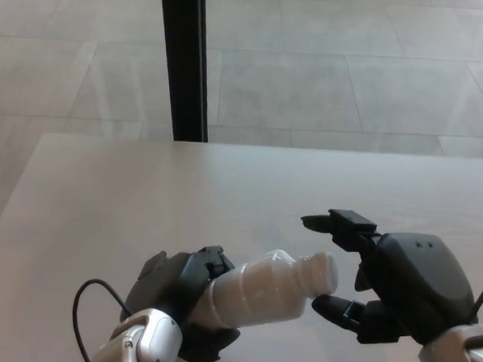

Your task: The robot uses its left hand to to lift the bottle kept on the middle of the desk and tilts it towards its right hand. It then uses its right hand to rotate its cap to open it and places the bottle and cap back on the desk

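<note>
My left hand (182, 301) is shut on a white plastic bottle (264, 288), held above the desk and tilted so its neck points to the right. The white cap (322, 272) is on the bottle's neck. My right hand (386, 282) is open just right of the cap, one finger above it and the thumb below it. The thumb tip (326, 304) looks very close to the cap's underside; I cannot tell whether it touches.
The pale desk (143, 200) fills the lower half of the view, its far edge near the middle. A black vertical post (183, 60) stands behind it on the tiled floor. A black cable (85, 302) loops beside my left wrist.
</note>
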